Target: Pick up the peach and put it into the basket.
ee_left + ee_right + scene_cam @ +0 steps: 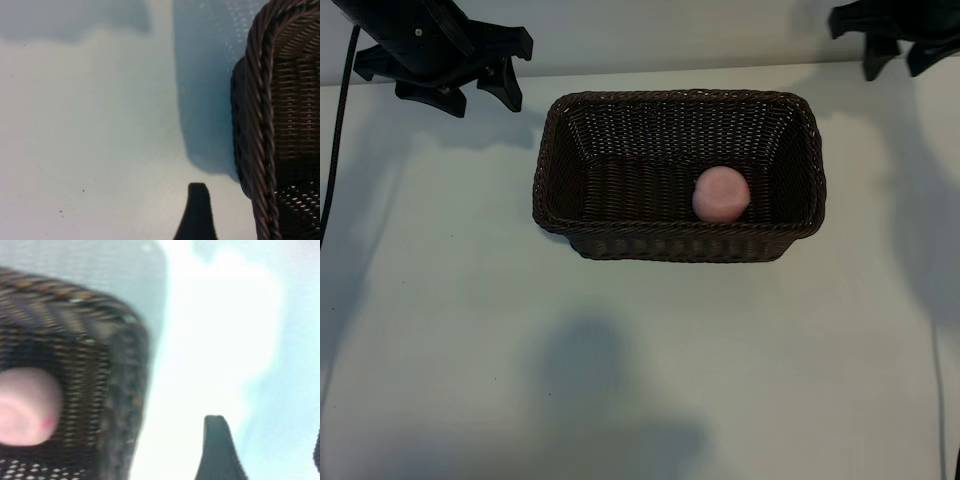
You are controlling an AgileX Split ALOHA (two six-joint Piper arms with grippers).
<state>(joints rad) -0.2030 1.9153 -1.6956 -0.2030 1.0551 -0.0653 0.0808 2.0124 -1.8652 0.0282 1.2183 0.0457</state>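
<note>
The pale-pink peach [721, 194] lies inside the dark-brown woven basket [680, 98], on its floor toward the right end. The right wrist view shows the peach [25, 407] behind the basket's end wall [120, 390]. My right gripper [897, 68] hangs at the far right corner, clear of the basket, open, with nothing between its fingers [217, 450]. My left gripper [480, 100] is parked at the far left, open and empty. Only one of its fingers [197, 215] shows in the left wrist view, beside the basket's braided rim [265, 125].
The white table [640, 360] stretches bare in front of the basket and to both sides. A black cable [335, 140] runs down the far left edge.
</note>
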